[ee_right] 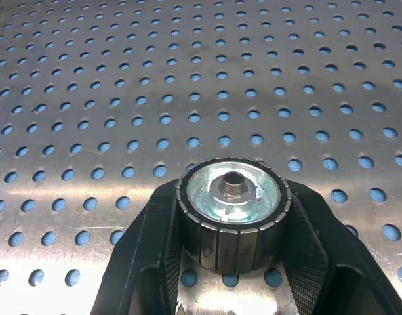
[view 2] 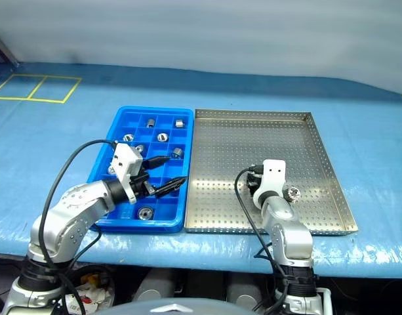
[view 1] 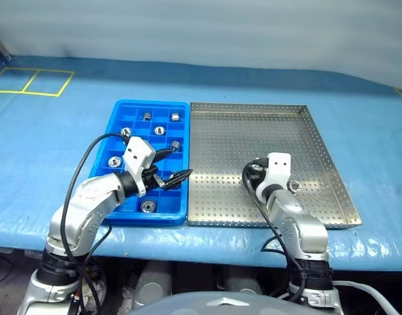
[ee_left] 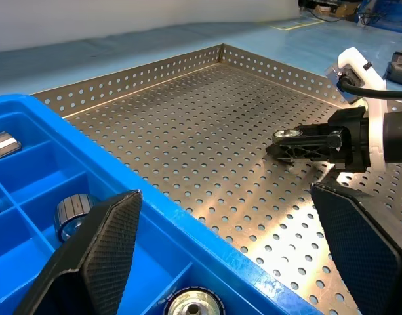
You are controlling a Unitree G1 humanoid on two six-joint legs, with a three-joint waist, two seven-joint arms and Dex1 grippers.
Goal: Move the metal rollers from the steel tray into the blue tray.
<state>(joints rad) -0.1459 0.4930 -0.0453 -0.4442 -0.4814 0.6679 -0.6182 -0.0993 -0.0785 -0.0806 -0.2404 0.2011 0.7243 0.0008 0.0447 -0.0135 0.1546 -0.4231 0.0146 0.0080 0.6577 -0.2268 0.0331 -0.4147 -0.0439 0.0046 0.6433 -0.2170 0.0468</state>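
Small, heavy, slick steel roller (ee_right: 232,220), lower centre: right tool (ee_right: 231,262) clamps its ribbed sides; left tool (ee_left: 233,256) gapes apart.

The blue tray (view 1: 120,108) lies left of the steel tray (view 1: 253,131), edges touching (metal rollers (view 1: 148,117) sit in several compartments); one roller (ee_right: 231,213) sits on the steel tray's near right.

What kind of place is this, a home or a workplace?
Probably a workshop or a parts-sorting test bench. A perforated steel tray and a gridded blue tray holding metal rollers sit on a blue-covered table marked with yellow tape.
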